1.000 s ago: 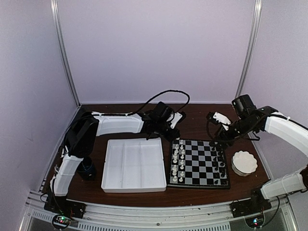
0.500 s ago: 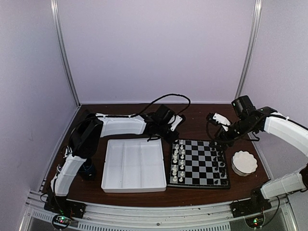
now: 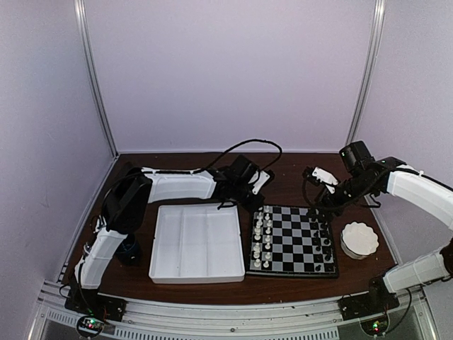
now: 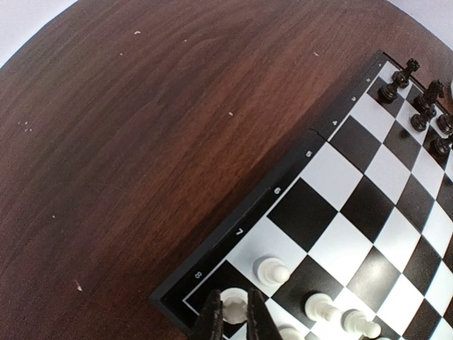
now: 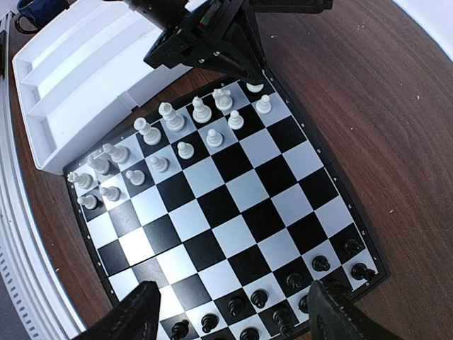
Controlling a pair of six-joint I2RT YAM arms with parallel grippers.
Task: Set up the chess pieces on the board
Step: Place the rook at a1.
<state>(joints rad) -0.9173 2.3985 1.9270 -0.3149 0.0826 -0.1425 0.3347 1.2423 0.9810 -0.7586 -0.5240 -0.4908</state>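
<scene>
- The board (image 5: 233,205) lies on the brown table (image 5: 382,106), with a white tray (image 5: 78,78) just beside its left edge.
- White chess pieces (image 5: 170,113) stand in two rows on the left side; black chess pieces (image 5: 320,263) line the right side.
- The left tool (image 5: 253,79) pinches a white piece (image 5: 255,87) at the far-left corner square.
- The right tool (image 5: 233,285) hangs above the board, fingers spread wide.

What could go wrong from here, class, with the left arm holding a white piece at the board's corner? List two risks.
1. The left end effector is shut on a white piece at the corner of the board. The nearest white chessman stands close, so opening or a sideways pull-out might topple it.
2. The right end effector hangs open above the black pieces; dropping lower could scatter that row.
</scene>
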